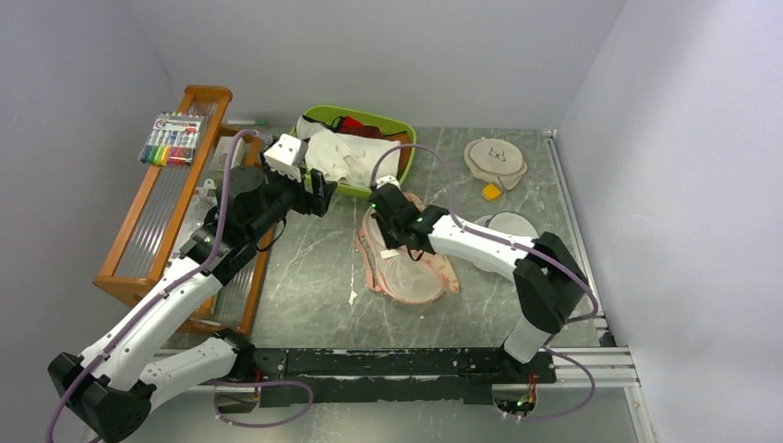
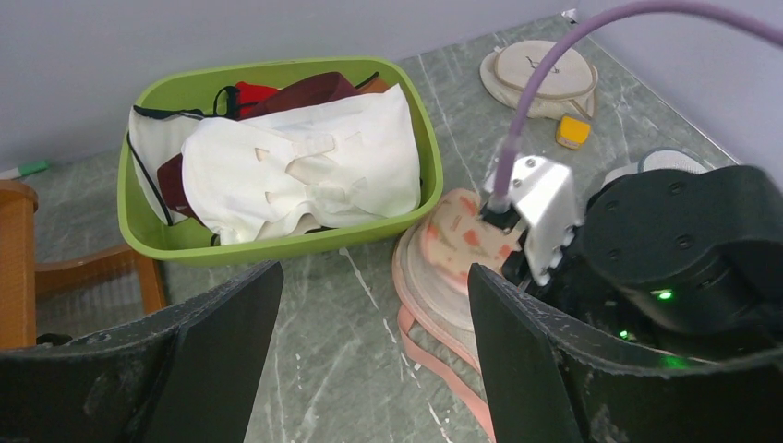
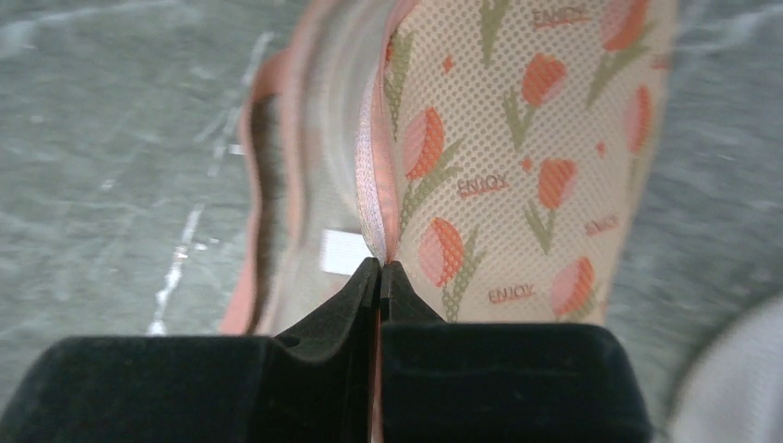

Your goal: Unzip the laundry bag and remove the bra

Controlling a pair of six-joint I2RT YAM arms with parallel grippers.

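Top cam: high behind the arm bases [image 1: 522, 349], angled down and forward, whole table [image 1: 314, 268] in frame up to the back wall [image 1: 369, 55]. Left wrist cam: low, looks out between the left fingers [image 2: 222, 341] at the bin [image 2: 268, 247] and the right arm [image 2: 683, 240], mid range. Right wrist cam: nose-close on the bag [image 3: 517, 166], zip edge right at the right fingertips [image 3: 355, 295]; blurred grey around it is probably table. All three share the bag; top and left also share the bin.
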